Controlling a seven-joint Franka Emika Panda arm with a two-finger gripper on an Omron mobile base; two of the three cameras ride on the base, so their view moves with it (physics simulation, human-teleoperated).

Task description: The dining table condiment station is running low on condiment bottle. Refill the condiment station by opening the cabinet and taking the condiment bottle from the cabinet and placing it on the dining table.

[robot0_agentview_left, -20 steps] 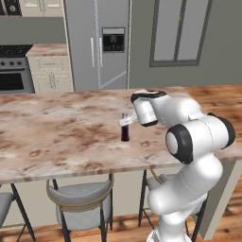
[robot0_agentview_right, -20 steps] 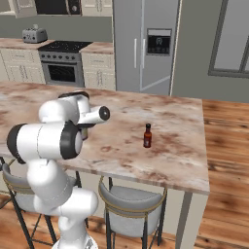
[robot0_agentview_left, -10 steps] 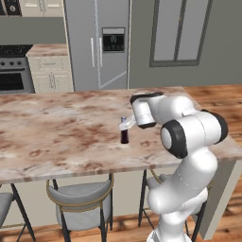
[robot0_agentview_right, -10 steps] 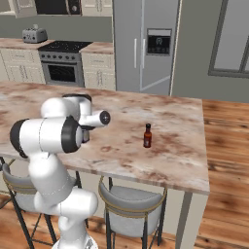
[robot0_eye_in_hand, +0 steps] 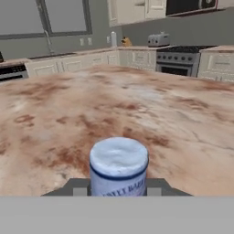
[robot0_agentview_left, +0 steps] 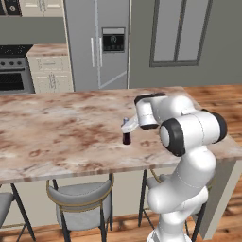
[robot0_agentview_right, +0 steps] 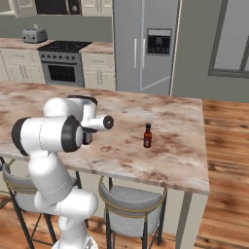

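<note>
The condiment bottle [robot0_agentview_left: 126,138] is held in my gripper above the dining table [robot0_agentview_left: 56,132], a small dark bottle close to the near edge. My gripper [robot0_agentview_left: 127,128] holds it from the side, shut on it. In the hand view the pale cap and label of the condiment bottle [robot0_eye_in_hand: 119,165] sit right between my gripper [robot0_eye_in_hand: 118,189] fingers, with the marble top of the dining table [robot0_eye_in_hand: 183,137] stretching ahead. The right base view shows another bottle [robot0_agentview_right: 147,136] on the dining table [robot0_agentview_right: 175,160], to the right of my wrist. Cream cabinets are in view along the back counter.
Grey stools [robot0_agentview_left: 80,196] [robot0_agentview_right: 133,204] stand tucked under the near edge of the table. Beyond the table are a steel fridge [robot0_agentview_left: 97,45], a stove [robot0_agentview_right: 61,68] and a toaster [robot0_agentview_right: 35,35] on the back counter. The table ends just right of the arm.
The arm's elbow and wrist have shifted slightly. The bottle has moved along with the gripper.
</note>
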